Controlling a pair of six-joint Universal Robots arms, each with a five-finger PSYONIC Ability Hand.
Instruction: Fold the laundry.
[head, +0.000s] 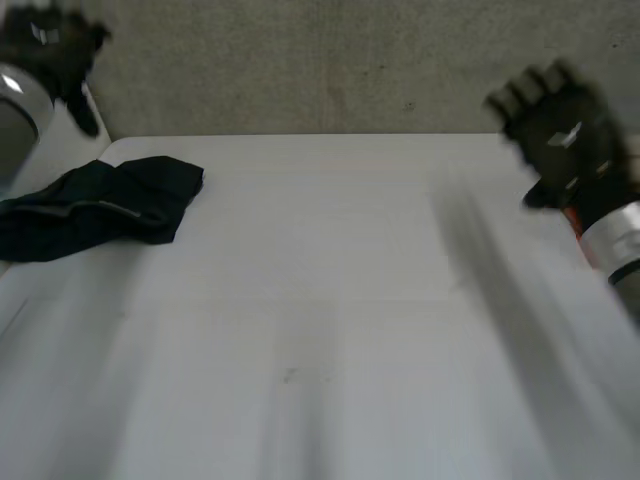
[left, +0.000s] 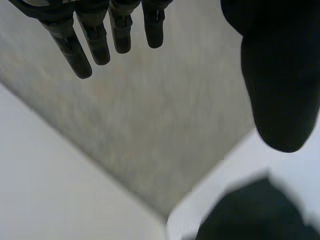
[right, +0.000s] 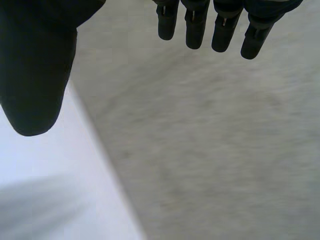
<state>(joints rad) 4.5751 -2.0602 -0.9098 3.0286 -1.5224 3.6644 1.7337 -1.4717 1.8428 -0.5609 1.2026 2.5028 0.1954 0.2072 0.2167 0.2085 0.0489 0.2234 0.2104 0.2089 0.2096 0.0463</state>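
Left hand splayed, apart from black garment, right hand splayed, holding nothing

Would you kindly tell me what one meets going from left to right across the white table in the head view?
crumpled black cloth garment → bare white tabletop → black right hand, raised with its fingers open
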